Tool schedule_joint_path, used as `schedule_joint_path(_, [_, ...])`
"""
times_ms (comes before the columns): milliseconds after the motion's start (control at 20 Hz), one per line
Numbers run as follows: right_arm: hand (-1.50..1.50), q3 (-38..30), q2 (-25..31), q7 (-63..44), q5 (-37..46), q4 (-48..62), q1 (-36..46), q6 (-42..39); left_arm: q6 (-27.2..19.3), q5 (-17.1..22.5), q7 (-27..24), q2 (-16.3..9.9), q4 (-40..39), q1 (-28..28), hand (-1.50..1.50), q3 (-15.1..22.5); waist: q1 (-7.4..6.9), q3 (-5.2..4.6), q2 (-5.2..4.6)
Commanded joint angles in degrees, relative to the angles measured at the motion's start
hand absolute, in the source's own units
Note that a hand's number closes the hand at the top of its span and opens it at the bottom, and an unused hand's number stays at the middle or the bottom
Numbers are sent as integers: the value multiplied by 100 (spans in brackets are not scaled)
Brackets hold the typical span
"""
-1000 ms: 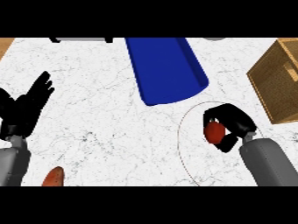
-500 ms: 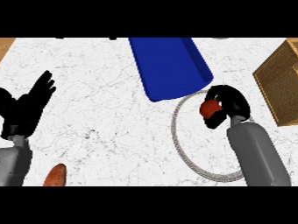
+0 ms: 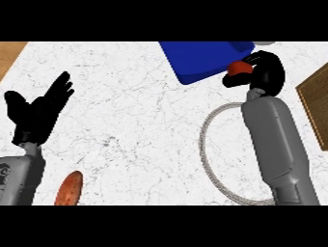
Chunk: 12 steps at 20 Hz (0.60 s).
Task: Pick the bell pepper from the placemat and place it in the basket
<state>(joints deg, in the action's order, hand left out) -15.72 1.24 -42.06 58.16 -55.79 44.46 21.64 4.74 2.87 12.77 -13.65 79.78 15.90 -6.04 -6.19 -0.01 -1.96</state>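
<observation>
One red bell pepper [image 3: 238,67] sits pinched in the right hand [image 3: 263,72] fingers near the bench's far edge; only partly enclosed, it could slip before reaching the basket [image 3: 327,103]. Left hand [image 3: 38,111] rests, fingers spread.

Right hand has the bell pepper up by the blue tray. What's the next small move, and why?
Probably carry it right, toward the basket. The right hand is curled round the red bell pepper over the edge of the blue tray, and the basket's wicker wall lies to the hand's right, apart from it. The left hand rests open at the left.
</observation>
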Motion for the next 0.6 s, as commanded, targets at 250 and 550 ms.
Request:
schedule_joint_path(250, [150,-113,95,-1585,1807,1007,1885,2038,40,-80,19,64,-41,115,0,156,-154,-29,-46])
schedule_joint_path(550, [150,-305,283,-2826,2940,1918,2865,1946,34,3,70,-36,-154,172,0,-29,-23,-27,10])
